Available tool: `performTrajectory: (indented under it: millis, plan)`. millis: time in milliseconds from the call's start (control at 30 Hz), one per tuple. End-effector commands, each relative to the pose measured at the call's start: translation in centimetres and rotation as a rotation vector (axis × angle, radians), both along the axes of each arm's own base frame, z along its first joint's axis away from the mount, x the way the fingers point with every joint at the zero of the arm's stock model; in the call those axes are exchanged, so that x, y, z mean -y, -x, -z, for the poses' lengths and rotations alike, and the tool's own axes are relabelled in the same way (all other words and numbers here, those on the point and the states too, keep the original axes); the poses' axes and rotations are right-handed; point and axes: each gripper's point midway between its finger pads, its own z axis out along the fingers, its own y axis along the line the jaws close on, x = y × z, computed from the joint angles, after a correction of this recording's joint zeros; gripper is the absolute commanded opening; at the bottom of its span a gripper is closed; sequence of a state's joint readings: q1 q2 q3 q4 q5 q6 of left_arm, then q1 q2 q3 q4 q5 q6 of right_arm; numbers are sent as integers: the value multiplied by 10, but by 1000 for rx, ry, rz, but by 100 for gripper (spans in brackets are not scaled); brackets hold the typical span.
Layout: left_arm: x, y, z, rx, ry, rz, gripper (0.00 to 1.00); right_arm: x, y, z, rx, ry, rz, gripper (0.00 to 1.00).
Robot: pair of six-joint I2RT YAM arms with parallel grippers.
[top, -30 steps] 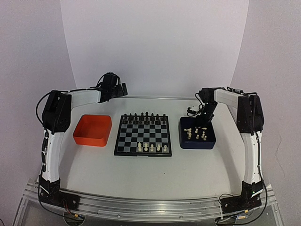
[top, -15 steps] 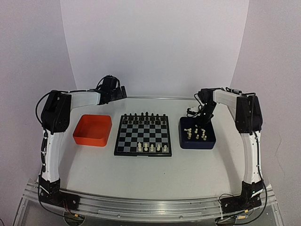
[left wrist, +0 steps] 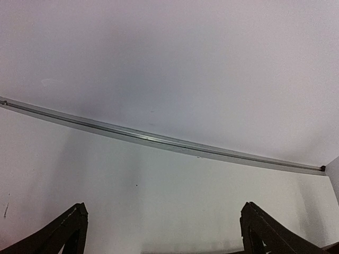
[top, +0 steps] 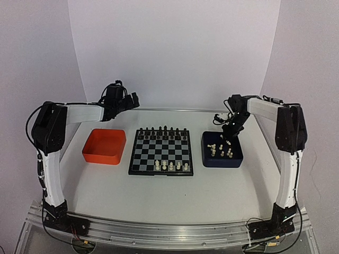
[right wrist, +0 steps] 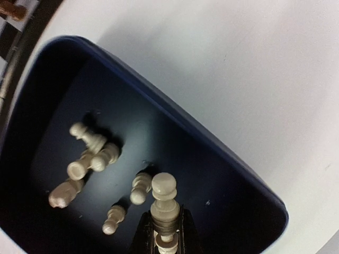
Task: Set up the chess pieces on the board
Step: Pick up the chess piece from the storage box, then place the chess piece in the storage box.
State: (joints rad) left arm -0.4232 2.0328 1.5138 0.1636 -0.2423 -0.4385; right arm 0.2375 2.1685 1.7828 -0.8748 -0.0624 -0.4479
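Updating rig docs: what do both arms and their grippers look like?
Left arm and right arm match: white tubular links, bulky black joint housings, black cables looped along them, black bases. Left gripper and right gripper are black with slim tapered fingers. No markings visible.

Glossy cream plastic chess pieces (right wrist: 163, 186), matt table (right wrist: 238, 79)

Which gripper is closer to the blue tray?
Right. The right gripper hangs over the far side of the blue tray, shut on a white chess piece. The left gripper is open, far off, above and behind the orange tray.
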Motion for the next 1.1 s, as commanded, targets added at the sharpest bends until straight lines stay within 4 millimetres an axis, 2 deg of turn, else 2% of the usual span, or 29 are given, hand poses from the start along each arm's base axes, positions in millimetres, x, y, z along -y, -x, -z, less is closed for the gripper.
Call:
performTrajectory:
  millis: [0,100,167,200,233,300,400,500,567,633,733,867,1067]
  plan:
    - [26,22,-83,211,94,146,100,-25,7,-90,192,-228,70,0]
    - [52,40,-95,242,122,272,100,-32,16,-126,281,-360,143,0]
    - [78,56,-105,263,162,405,100,-32,20,-146,330,-448,235,0]
    - [92,65,-109,269,189,474,100,-34,18,-154,350,-502,277,0]
    - [102,72,-114,274,212,529,100,-37,16,-172,377,-590,344,0]
    - [130,95,-124,289,261,677,100,-48,16,-190,390,-746,423,0]
    - [164,126,-139,303,305,849,99,-66,12,-229,435,-1009,555,0]
    - [192,159,-148,298,378,1005,97,-88,13,-248,457,-1090,613,0]
    - [209,176,-148,274,419,1092,93,-114,23,-259,465,-1122,595,0]
    - [222,185,-149,249,430,1147,85,-126,27,-266,462,-1163,614,0]
    - [235,195,-145,212,427,1182,76,-128,29,-271,455,-1222,690,0]
    - [246,201,-139,183,415,1171,75,-130,34,-266,431,-1278,763,0]
    - [257,196,-129,117,439,1136,65,-150,45,-275,410,-1332,734,0]
